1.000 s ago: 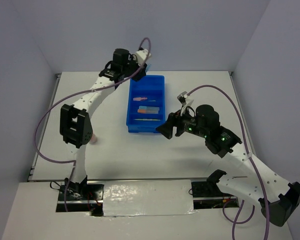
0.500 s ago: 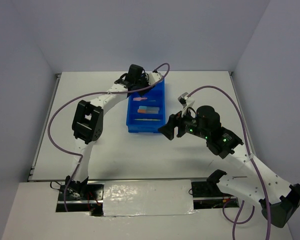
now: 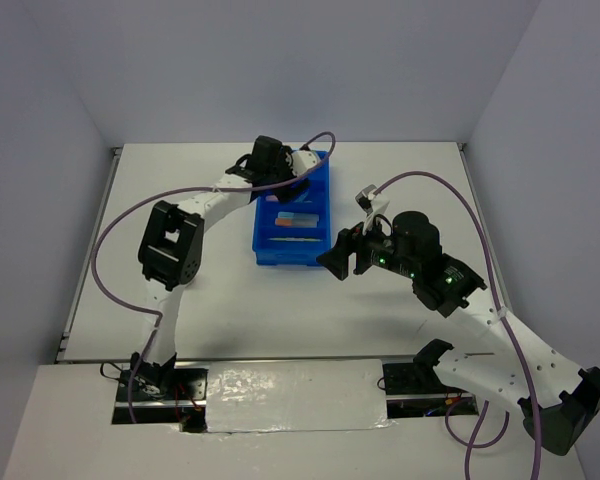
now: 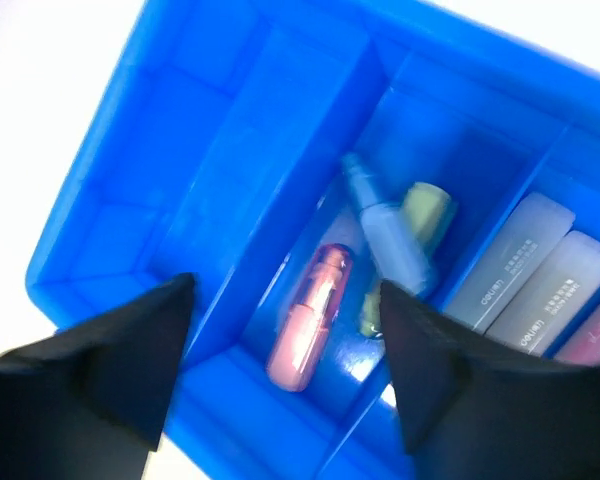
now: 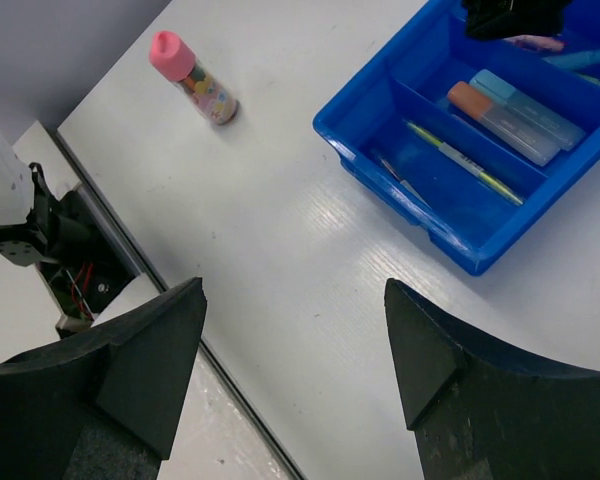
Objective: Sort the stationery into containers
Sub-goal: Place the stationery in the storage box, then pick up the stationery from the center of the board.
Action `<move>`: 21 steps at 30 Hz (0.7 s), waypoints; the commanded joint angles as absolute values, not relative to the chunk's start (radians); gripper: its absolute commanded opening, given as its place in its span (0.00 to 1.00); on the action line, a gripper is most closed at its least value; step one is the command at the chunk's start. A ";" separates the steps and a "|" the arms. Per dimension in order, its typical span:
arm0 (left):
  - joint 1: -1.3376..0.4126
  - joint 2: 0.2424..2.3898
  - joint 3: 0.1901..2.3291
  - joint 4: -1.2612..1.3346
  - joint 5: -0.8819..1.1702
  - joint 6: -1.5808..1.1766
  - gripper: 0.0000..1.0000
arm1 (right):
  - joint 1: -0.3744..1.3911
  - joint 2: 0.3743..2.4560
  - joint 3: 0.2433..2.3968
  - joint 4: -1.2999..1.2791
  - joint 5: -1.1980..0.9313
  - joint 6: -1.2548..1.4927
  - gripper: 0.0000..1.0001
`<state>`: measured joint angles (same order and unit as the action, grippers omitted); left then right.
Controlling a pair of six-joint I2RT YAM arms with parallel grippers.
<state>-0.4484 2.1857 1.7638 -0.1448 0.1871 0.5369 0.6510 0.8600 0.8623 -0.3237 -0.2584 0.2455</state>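
Note:
The blue tray (image 3: 290,257) lies mid-table. My left gripper (image 3: 283,178) hovers over its far end, open (image 4: 285,340), with nothing between the fingers. Below it, in one compartment (image 4: 110,230), lie a pink marker (image 4: 310,315), a blue marker (image 4: 385,235) and a green one (image 4: 425,215). The neighbouring compartment holds pale chunky pieces (image 4: 510,260). In the right wrist view, an orange-grey marker (image 5: 500,120) and a blue marker (image 5: 530,100) share a compartment, with a yellow pen (image 5: 465,162) and a grey pen (image 5: 395,172) in the nearest one. My right gripper (image 5: 295,330) is open over bare table, near the tray's front right corner (image 3: 335,262).
A pink-capped stick (image 5: 192,78) stands on the table left of the tray (image 5: 380,190), by the left arm's elbow (image 3: 168,245). The table's near edge and base hardware (image 5: 60,250) show at the left of the right wrist view.
The left arm swung from behind the tray's far left corner to over its far compartments, and its jaws now stand open. The right arm has hardly moved.

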 commanded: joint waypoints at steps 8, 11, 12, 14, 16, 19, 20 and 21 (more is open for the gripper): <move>-0.442 1.755 1.600 0.204 -0.109 0.090 0.99 | 0.652 0.830 0.882 -0.285 -0.262 0.238 0.79; -0.443 1.524 1.475 0.079 -0.499 -0.189 0.99 | 0.649 0.825 0.868 -0.255 -0.291 0.244 0.80; -0.443 1.476 1.374 -0.022 -0.672 -0.259 0.99 | 0.649 0.828 0.867 -0.244 -0.304 0.244 0.80; -0.448 1.314 1.205 -0.119 -0.846 -0.465 0.99 | 0.649 0.837 0.871 -0.245 -0.331 0.241 0.80; -0.453 1.217 1.105 -0.240 -0.900 -0.632 0.99 | 0.649 0.845 0.880 -0.248 -0.340 0.239 0.80; -0.474 1.039 0.962 -0.386 -0.954 -0.785 0.99 | 0.650 0.861 0.882 -0.230 -0.376 0.253 0.80; -0.476 1.017 0.915 -0.423 -0.965 -0.816 0.99 | 0.650 0.871 0.881 -0.213 -0.397 0.256 0.80; -0.479 1.002 0.893 -0.449 -0.980 -0.833 0.99 | 0.650 0.876 0.879 -0.204 -0.409 0.268 0.80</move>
